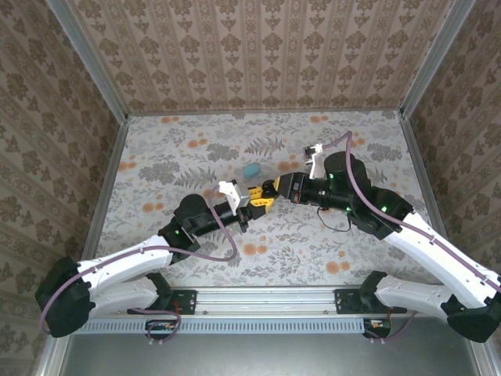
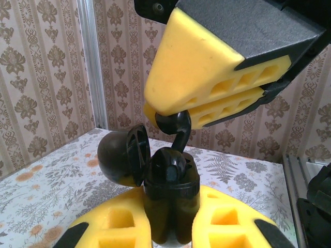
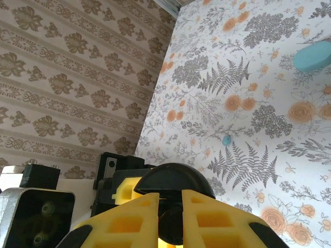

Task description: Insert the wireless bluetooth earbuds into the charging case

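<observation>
Now pinches the black earbud [image 2: 176, 125] tight in the right gripper [image 3: 170, 206], stem pointing down, just above the open black charging case [image 2: 170, 175] clamped upright in the left gripper [image 2: 170, 206]; needs a short straight drop.

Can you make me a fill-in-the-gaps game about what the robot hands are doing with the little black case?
The left hand grips a black case whose lid is ____.
The right hand pinches a ____ earbud just above it.
Both hands have ____ fingers.
Missing words: open, black, yellow.
</observation>
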Action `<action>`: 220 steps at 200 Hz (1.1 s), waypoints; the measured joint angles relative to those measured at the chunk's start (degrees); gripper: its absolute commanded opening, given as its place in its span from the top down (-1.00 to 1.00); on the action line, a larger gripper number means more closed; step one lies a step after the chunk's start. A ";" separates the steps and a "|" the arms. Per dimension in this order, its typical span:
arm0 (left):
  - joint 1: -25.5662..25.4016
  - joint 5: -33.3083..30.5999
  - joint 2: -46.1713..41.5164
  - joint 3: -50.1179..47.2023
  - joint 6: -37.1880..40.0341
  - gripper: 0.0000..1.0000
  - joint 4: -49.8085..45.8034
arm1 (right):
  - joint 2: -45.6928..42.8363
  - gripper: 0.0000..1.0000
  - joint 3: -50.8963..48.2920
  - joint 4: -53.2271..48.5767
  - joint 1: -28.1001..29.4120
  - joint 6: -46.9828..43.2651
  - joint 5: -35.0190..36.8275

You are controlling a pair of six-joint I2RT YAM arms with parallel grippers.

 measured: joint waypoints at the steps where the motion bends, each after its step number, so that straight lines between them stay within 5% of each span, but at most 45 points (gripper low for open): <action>1: 0.00 0.00 0.00 0.00 0.00 1.00 0.00 | 0.00 0.70 0.02 -0.02 0.00 0.00 -0.02; 220: 0.00 0.00 0.74 0.00 0.02 1.00 0.20 | 3.34 0.70 6.51 -7.26 0.00 -4.02 0.09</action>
